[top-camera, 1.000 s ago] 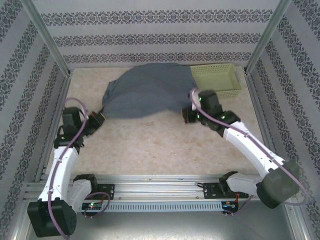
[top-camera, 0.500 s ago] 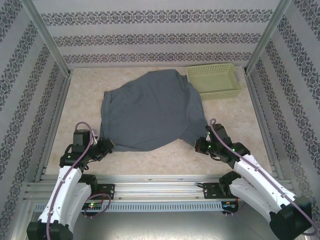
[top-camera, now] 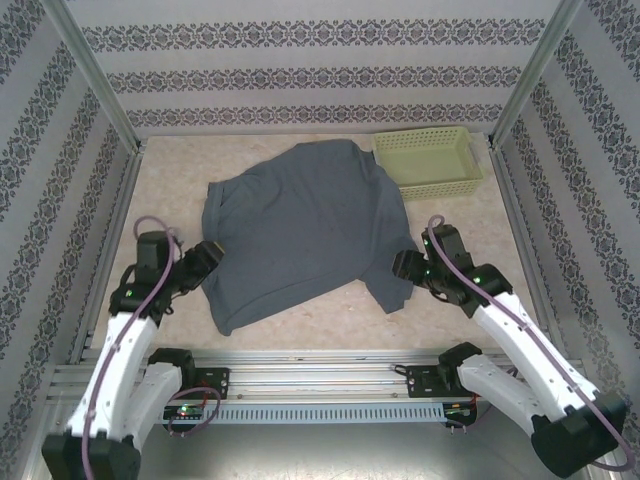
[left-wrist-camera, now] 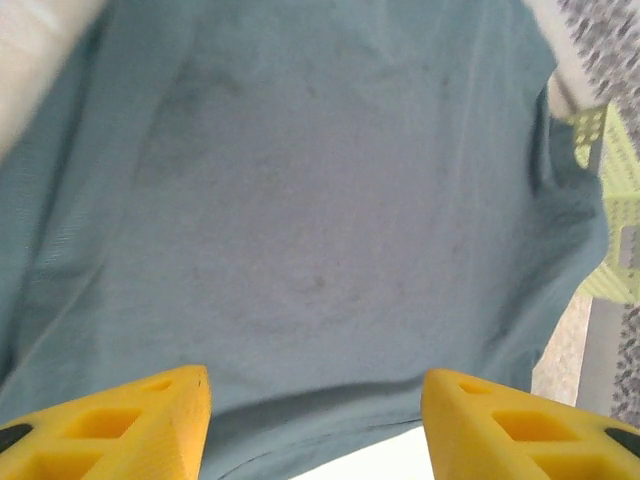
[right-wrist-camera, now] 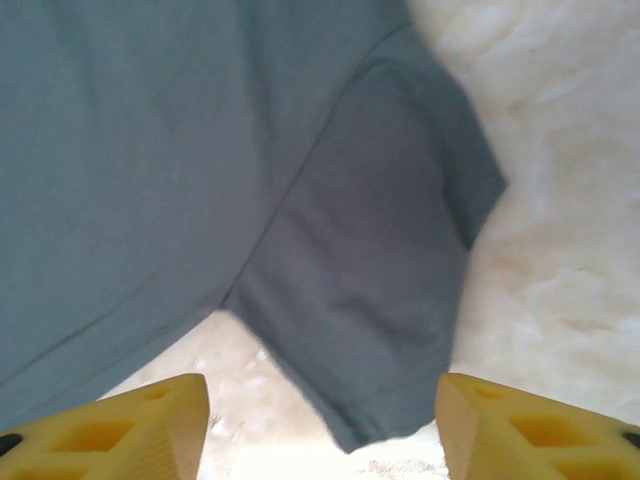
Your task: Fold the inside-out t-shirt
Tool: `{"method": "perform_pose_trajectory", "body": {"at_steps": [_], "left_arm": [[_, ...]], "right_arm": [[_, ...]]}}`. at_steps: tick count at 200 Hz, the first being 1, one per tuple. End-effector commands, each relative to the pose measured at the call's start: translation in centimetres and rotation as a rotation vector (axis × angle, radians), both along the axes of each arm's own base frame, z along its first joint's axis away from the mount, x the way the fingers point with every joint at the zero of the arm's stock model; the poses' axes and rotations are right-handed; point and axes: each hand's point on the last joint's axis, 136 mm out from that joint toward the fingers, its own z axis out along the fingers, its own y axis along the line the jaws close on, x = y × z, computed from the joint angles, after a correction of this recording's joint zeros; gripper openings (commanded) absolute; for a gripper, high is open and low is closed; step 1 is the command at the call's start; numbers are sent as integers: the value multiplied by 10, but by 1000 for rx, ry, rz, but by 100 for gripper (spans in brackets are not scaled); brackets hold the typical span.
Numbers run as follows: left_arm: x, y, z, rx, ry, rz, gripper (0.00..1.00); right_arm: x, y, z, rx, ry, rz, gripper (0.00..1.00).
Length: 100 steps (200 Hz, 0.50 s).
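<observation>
Left gripper (top-camera: 207, 257) and right gripper (top-camera: 401, 266) gape empty — shirt (top-camera: 300, 225) lies between them, at 2 and 10 o'clock respectively, long axis running 7 to 1.

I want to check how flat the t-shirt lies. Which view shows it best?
The top external view: the whole t-shirt shows there, outline and wrinkles together. The left wrist view gives a close stretch of its body; the right wrist view gives one sleeve and some body cloth.
</observation>
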Motion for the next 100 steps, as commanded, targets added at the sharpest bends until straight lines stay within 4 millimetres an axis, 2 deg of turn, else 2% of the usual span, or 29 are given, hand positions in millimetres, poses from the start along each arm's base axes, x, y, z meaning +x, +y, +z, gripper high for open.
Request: {"method": "perform_pose_trajectory", "body": {"at_steps": [1,23,43,61,77,93,100], "left_arm": [[22,-36,-2,17,-26,-121,57],[22,-64,-31,84,43,-201,58],[15,-73,-67,93,118,-216,58],[4,-66,-97,120,188,-195,59],[-6,-54,-113,165,228,-170,60],[-15,-41,-123,213,255,-138,63],[-19,-35,-127,228,266,-123,63]], "right_arm": [[1,-19,-36,-43,114,-65,56],[7,-23,-61,-1,162,-124,55],[13,-20,-78,40,198,-130,57],[20,-6,-88,111,218,-99,58],[25,4,-95,147,238,-78,55],[30,10,-98,145,253,-57,48],[32,11,-98,137,258,-51,40]]}}
